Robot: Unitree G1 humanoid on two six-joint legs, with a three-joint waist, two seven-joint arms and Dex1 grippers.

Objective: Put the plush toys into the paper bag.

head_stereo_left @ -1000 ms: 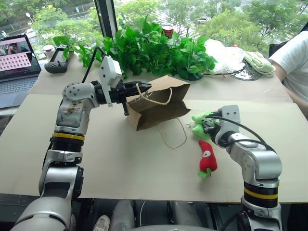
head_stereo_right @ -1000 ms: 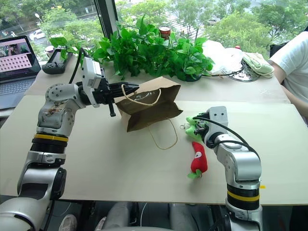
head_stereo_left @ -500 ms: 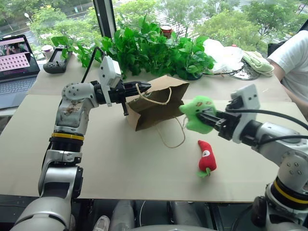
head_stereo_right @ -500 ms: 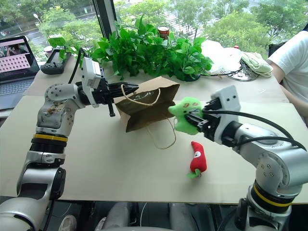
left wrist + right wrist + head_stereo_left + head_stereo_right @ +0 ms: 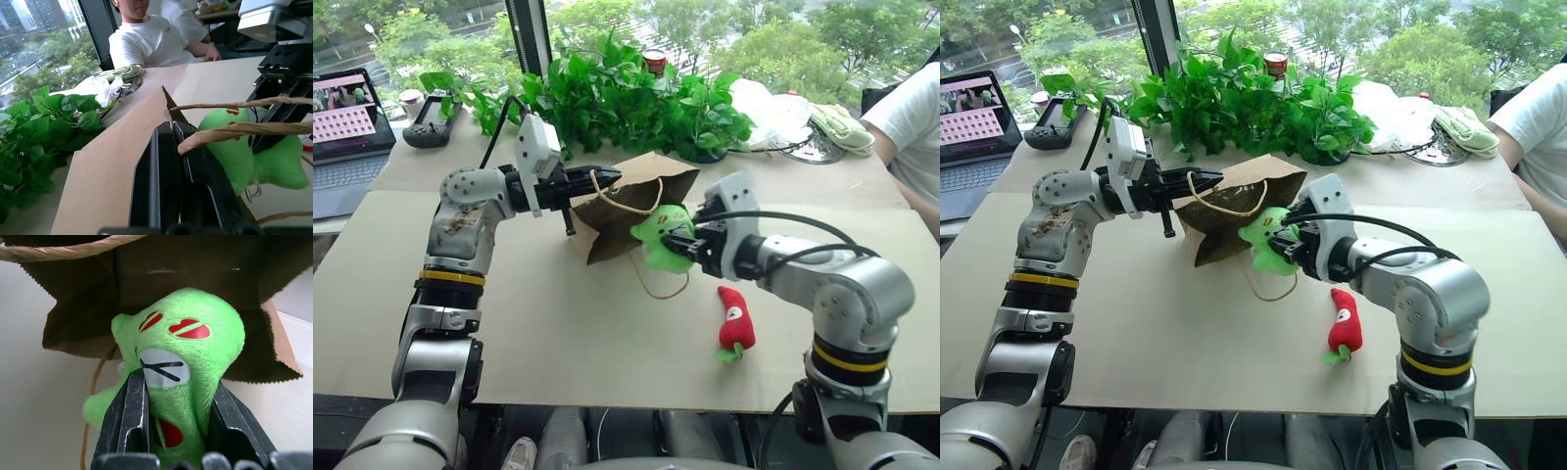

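The brown paper bag lies on its side on the table with its mouth held up and open toward me. My left gripper is shut on one of its twine handles. The light green plush toy, with a face and red patches, hangs just in front of the bag's mouth, and my right gripper is shut on it. In the right wrist view the green toy sits before the dark inside of the bag. The red chili plush toy lies on the table to the right.
Leafy green plants stand right behind the bag. A laptop and a black controller are at the far left, and a white plastic bag at the back right. A person in a white shirt sits at the right edge.
My right gripper has lifted the green toy off the table beside the chili and carried it left to the bag's mouth. The left gripper and the bag have stayed still.
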